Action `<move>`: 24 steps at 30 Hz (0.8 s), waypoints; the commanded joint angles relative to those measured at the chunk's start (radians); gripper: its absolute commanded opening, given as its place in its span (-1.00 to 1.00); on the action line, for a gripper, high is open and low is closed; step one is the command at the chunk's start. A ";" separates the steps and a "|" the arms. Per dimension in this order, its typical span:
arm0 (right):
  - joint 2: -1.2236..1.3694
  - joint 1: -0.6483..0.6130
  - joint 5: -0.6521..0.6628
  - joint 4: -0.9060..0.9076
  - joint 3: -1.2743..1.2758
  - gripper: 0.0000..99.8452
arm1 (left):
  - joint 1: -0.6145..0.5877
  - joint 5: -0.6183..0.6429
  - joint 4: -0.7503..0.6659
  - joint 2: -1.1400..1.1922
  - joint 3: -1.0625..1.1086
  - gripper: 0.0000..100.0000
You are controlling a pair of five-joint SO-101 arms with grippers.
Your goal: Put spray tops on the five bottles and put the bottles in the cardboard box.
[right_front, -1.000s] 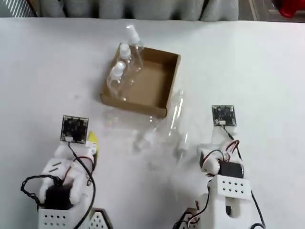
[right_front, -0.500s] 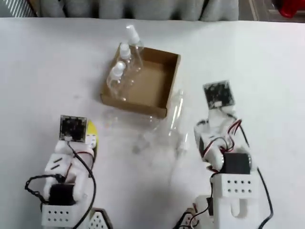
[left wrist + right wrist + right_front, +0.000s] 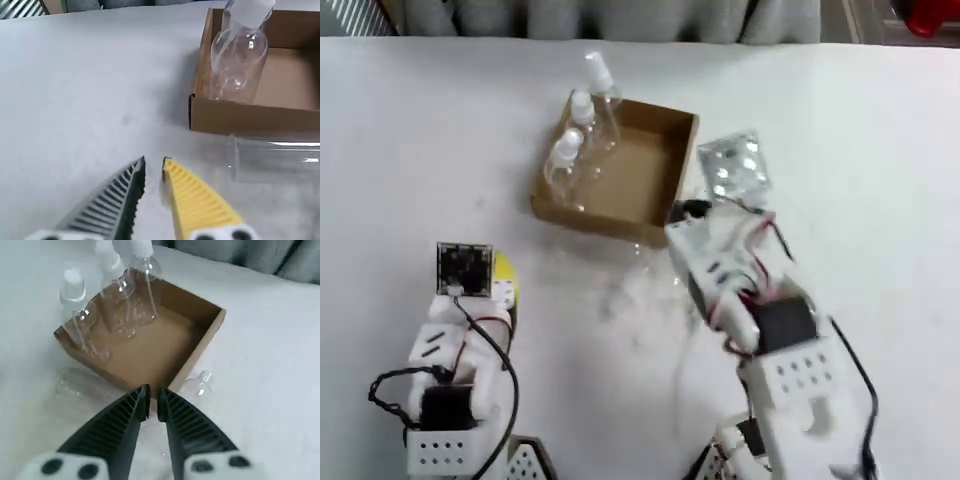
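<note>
The cardboard box [image 3: 660, 125] stands at the table's middle, and three clear bottles with white spray tops [image 3: 566, 158] stand along its left wall. My right gripper [image 3: 682, 215] hovers over the box's near right corner, shut and holding nothing; in its wrist view the gripper [image 3: 152, 392] is just above the box wall [image 3: 197, 355]. Two topless clear bottles lie outside the box, one [image 3: 80, 382] before its near wall and one [image 3: 200, 385] at its right side. My left gripper [image 3: 154, 162] is slightly open, low over the table left of the lying bottle [image 3: 275, 160].
White table all round. The left arm's base [image 3: 445, 400] sits at the front left and the right arm's body [image 3: 770, 340] stretches across the front right. Grey fabric lines the far edge.
The right arm has swung forward and left from the front right, covering the lying bottles beside the box. The left arm has barely moved.
</note>
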 commanded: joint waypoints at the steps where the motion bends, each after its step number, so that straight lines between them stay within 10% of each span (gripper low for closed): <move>1: 0.173 -0.039 -0.015 -0.048 -0.052 -0.95 | -0.010 -0.011 -0.017 -0.019 -0.003 -0.86; 24: 0.590 -0.107 -0.144 -0.321 -0.051 -0.96 | -0.010 -0.011 -0.009 -0.019 -0.003 -0.86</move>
